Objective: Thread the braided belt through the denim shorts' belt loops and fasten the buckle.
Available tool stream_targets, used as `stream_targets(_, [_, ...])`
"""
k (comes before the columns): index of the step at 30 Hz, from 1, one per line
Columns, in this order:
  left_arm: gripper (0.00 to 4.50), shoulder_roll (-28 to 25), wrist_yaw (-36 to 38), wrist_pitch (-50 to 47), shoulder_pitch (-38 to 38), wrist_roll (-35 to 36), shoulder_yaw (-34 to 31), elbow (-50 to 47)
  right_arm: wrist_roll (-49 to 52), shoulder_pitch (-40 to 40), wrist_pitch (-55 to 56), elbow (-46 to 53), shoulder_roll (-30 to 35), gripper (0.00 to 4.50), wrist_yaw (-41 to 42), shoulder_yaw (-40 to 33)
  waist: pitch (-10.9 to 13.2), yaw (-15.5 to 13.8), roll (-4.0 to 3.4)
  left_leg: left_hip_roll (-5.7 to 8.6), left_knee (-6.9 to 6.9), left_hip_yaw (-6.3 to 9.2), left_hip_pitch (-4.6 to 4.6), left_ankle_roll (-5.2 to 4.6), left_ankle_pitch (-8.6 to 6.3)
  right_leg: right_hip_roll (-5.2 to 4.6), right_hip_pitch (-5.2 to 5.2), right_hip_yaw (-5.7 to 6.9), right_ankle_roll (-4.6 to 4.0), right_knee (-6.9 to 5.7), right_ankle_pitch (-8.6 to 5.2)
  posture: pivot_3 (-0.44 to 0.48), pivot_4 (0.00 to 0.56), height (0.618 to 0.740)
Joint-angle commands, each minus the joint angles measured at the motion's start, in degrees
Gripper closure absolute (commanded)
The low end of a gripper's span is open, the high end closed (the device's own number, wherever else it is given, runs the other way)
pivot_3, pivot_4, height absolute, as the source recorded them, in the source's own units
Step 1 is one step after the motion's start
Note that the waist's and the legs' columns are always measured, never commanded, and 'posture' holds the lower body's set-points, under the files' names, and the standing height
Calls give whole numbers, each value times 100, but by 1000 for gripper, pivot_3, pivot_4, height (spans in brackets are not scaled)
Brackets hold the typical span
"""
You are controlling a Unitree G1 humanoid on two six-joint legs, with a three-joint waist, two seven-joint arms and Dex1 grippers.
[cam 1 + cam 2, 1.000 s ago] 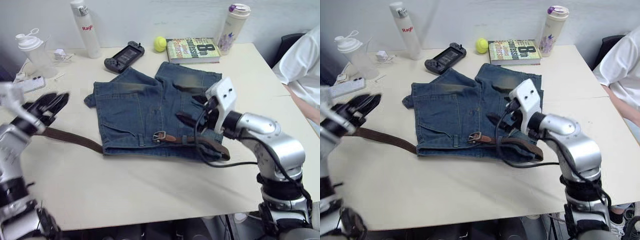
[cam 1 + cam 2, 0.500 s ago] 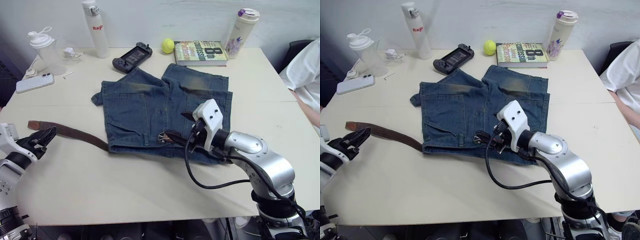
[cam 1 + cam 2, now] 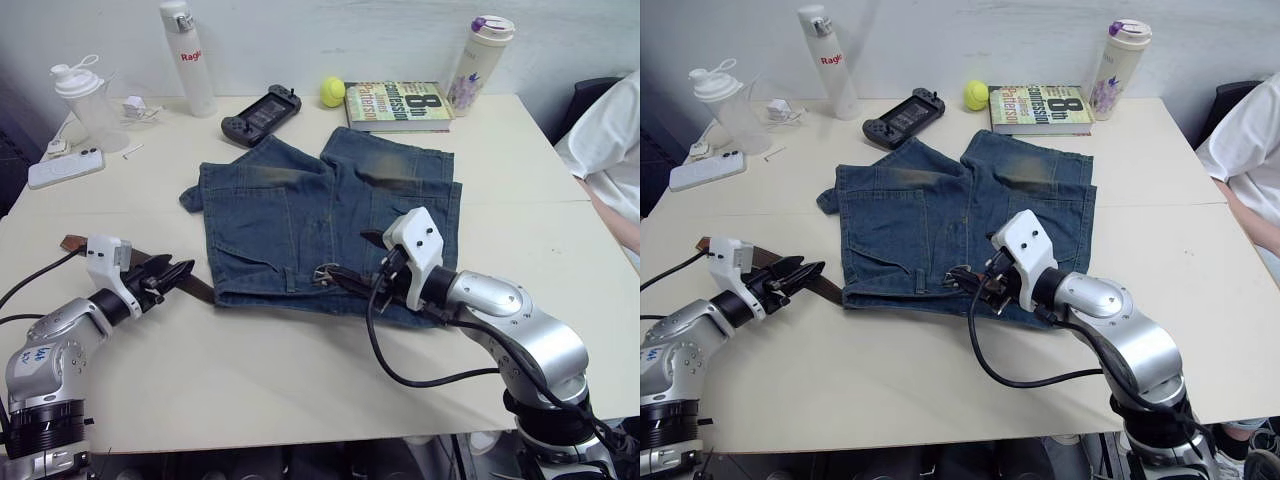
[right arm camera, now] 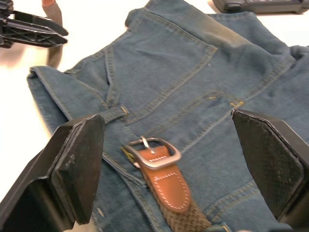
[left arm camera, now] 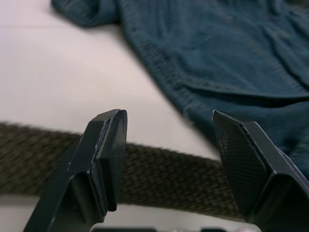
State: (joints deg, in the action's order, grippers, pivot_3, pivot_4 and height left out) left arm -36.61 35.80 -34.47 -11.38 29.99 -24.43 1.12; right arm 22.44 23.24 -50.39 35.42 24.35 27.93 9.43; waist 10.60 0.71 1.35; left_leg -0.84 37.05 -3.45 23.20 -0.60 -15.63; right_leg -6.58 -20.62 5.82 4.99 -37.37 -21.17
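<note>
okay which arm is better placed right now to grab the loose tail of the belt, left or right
Left. The left gripper is open with the braided belt lying between its fingers, beside the denim shorts. The right gripper hovers open over the buckle at the waistband, far from the tail.

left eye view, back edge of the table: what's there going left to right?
Shaker bottle → white bottle → game controller → yellow ball → book → lidded tumbler.
</note>
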Motion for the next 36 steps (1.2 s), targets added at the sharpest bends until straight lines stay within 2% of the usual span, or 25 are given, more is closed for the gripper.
stream_targets(1, [1389, -300, 58, 95, 116, -184, -3, -59, -478, 177, 450, -298, -290, 35, -200, 729, 0, 37, 0, 0, 0, 0, -1, 0, 0, 0, 0, 0, 0, -1, 0, 0, 150, 740])
stream_targets(3, [1389, -359, 65, 148, 232, -296, 79, -41, -952, 311, 528, -637, -372, 35, -454, 1147, 0, 80, -1, 0, -2, 0, -1, 1, 0, 0, -1, 1, 0, -2, 0, 0, 150, 740])
stream_targets(7, [1389, -283, -31, 81, 227, -56, -255, -27, -1442, 365, 684, -1397, -755, 35, -800, 1562, 0, 83, 0, 3, -1, 0, 1, 0, 0, -2, -2, 2, 0, -2, 0, 0, 150, 740])
stream_targets(14, [1389, -293, -121, -181, 539, 270, -787, -296, -1590, 158, 403, -1684, -856, 35, -488, 2138, -1, 98, 2, 1, -1, 3, 0, 0, 0, -2, 0, 2, 0, -3, 0, 0, 150, 740])
stream_targets(19, [1389, -334, -32, -619, 1442, 591, -1334, -753, -1763, 132, 440, -1762, -850, 35, -461, 2209, -4, 141, 4, -7, -10, 2, -14, 8, -7, -1, 1, 1, 0, -5, 0, 0, 150, 740])
stream_targets(23, [1389, -33, -136, -1336, 2084, 1404, -1732, -1459, -1820, 173, 513, -1862, -988, 35, -504, 2022, -6, 139, 8, -8, -10, 5, -17, 9, -11, -4, 4, -1, -1, -2, -1, 0, 150, 740])
stream_targets(26, [1389, 387, -668, -1792, 2123, 1898, -1888, -1699, -1883, 264, 614, -1920, -980, 35, -474, 1907, -6, 80, 8, -7, -6, 13, -17, 11, -15, -6, 15, -3, -4, 32, -2, 0, 150, 740])
stream_targets(29, [1389, 672, -1432, -2044, 1677, 2239, -2111, -1560, -1998, 319, 709, -1848, -810, 35, -315, 2006, -8, 81, 11, -5, -6, 20, -16, 14, -14, -6, 13, -1, -7, 26, -3, 0, 150, 740])
stream_targets(33, [1389, 776, -2206, -2563, 1287, 2656, -2221, -1510, -2280, 352, 899, -1691, -508, 35, -92, 2270, -10, 85, 13, -4, -8, 22, -15, 15, -13, -2, 12, 2, -9, 26, -4, 0, 150, 740])
stream_targets(36, [1389, 918, -3113, -2941, 777, 3082, -2450, -1206, -2436, 323, 925, -1619, -346, 35, 14, 2407, -11, 85, 15, -1, -7, 17, -14, 12, -14, -2, 15, 1, -8, 14, -4, 0, 150, 740])
